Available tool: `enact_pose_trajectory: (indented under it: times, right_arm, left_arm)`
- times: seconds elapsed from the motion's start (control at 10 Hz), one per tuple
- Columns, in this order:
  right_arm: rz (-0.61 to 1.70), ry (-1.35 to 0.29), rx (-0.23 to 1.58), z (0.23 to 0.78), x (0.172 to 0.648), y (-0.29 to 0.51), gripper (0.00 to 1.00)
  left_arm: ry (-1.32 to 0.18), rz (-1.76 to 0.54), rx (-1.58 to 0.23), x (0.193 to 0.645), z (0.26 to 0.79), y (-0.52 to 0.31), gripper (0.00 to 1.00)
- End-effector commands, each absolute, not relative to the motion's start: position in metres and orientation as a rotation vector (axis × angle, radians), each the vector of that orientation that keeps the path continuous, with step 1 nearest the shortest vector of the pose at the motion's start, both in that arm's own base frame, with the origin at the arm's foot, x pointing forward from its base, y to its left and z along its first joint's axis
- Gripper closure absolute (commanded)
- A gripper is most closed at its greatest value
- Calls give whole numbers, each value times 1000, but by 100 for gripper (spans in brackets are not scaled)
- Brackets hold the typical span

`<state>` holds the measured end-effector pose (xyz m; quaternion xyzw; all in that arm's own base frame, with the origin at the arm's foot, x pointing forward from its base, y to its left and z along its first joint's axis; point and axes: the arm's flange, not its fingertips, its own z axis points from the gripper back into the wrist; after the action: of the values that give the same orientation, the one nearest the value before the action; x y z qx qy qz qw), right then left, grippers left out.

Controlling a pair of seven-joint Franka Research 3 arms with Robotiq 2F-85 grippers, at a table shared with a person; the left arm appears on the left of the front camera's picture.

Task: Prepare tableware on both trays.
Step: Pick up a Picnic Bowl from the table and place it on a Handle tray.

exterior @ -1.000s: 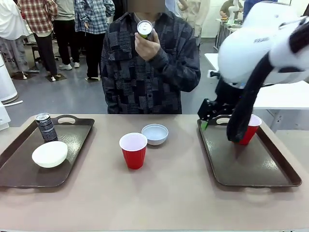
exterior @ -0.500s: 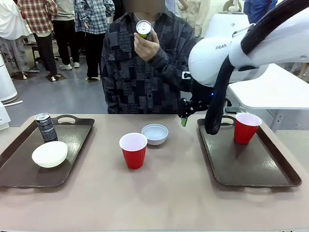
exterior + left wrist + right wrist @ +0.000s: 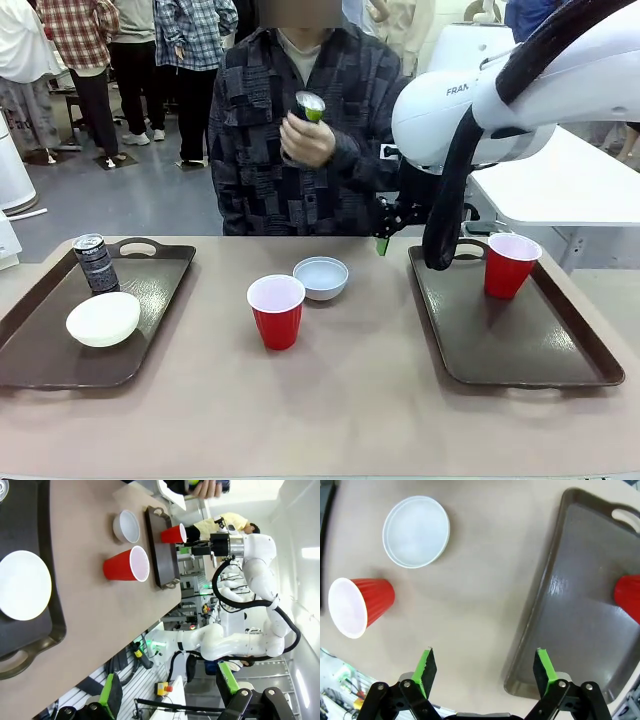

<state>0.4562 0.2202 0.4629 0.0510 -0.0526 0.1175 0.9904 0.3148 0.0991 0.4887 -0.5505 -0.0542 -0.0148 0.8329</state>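
Right gripper (image 3: 484, 655) by tray (image 3: 570, 605) and left gripper (image 3: 167, 677) both agape, empty; arm (image 3: 450, 110) lettering "FRAN" cut off by cable (image 3: 447, 190).

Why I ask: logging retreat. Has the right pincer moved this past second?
Yes: the right pincer moved left, off the right tray, past its left rim.

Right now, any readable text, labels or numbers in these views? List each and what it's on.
"FRAN": on the white housing of the right arm; the rest is cut off by the black cable.
Print on the black can on the left tray: too small to read.
Print on the held can in the person's hand: blurred, unreadable.
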Motion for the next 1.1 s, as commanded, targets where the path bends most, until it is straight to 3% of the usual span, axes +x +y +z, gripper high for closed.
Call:
enact_pose_trajectory:
  times: [0.0, 0.3, 1.0]
  right_arm:
    - [221, -77, 123, 477, 403, 191, 0]
    - [228, -12, 188, 506, 316, 133, 0]
    - [185, -9, 213, 495, 321, 130, 0]
  left_arm:
    - [-125, -30, -1188, 315, 491, 99, 0]
    - [-125, -30, -1188, 315, 491, 99, 0]
    - [-125, -30, -1188, 315, 491, 99, 0]
